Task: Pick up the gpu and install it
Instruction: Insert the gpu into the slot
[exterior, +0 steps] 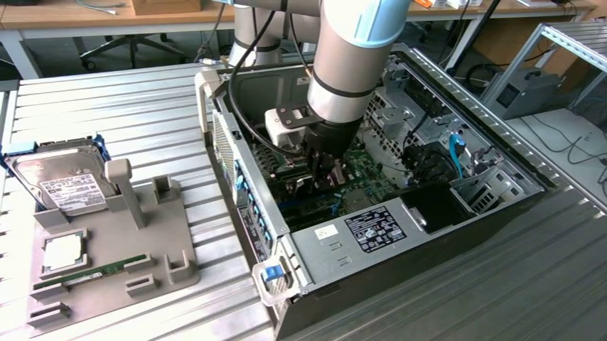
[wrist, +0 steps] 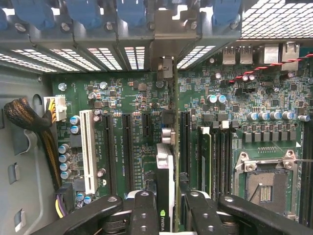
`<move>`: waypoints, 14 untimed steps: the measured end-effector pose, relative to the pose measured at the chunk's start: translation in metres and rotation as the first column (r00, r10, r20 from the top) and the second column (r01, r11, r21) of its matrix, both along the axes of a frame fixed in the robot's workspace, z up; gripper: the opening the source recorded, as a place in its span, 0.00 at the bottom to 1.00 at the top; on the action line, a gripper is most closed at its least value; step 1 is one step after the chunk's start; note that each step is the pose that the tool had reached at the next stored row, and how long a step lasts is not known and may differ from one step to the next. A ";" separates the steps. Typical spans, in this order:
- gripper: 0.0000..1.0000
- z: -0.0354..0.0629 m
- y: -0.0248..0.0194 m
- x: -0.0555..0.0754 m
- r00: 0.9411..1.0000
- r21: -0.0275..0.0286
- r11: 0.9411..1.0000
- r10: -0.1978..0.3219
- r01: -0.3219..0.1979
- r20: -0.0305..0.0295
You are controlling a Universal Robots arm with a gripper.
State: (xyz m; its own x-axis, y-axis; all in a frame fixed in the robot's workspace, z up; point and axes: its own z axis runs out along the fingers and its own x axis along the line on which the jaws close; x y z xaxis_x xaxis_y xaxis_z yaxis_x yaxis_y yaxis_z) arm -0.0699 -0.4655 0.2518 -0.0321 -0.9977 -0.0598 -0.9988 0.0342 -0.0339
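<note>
My gripper (wrist: 168, 215) is shut on the gpu (wrist: 165, 166), which I see edge-on between the two black fingers (wrist: 144, 210). The card has a white and green edge with a small logo near the grip. It stands upright above the green motherboard (wrist: 142, 107), in line with a long black expansion slot (wrist: 185, 142). Its silver end bracket (wrist: 166, 68) reaches toward the case's rear slot openings. In the exterior view the arm reaches down into the open computer case (exterior: 379, 234), with the gripper (exterior: 323, 174) low over the board.
A white slot (wrist: 88, 149), memory slots (wrist: 220, 156) and an open CPU socket (wrist: 266, 181) lie on the board, with a cable bundle (wrist: 24, 117) at the case wall. Outside the case, a grey fixture (exterior: 161, 252) holds a hard drive (exterior: 59, 181), a processor (exterior: 62, 252) and a memory stick (exterior: 90, 273).
</note>
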 end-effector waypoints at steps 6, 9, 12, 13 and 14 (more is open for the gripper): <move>0.27 0.0000 -0.0004 0.000 1.000 0.000 1.000 0.001 -0.001 0.000; 0.27 0.0000 -0.0005 0.000 1.000 0.000 1.000 0.002 -0.002 0.000; 0.27 0.0000 -0.0007 0.000 1.000 0.000 1.000 0.004 -0.004 0.000; 0.27 0.0000 -0.0007 0.000 1.000 0.000 1.000 0.005 -0.005 0.000; 0.27 0.0000 -0.0007 0.000 1.000 0.000 1.000 0.006 -0.006 0.000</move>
State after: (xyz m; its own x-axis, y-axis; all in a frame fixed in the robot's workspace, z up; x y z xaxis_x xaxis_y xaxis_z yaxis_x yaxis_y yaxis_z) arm -0.0699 -0.4662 0.2518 -0.0261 -0.9979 -0.0598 -0.9990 0.0282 -0.0339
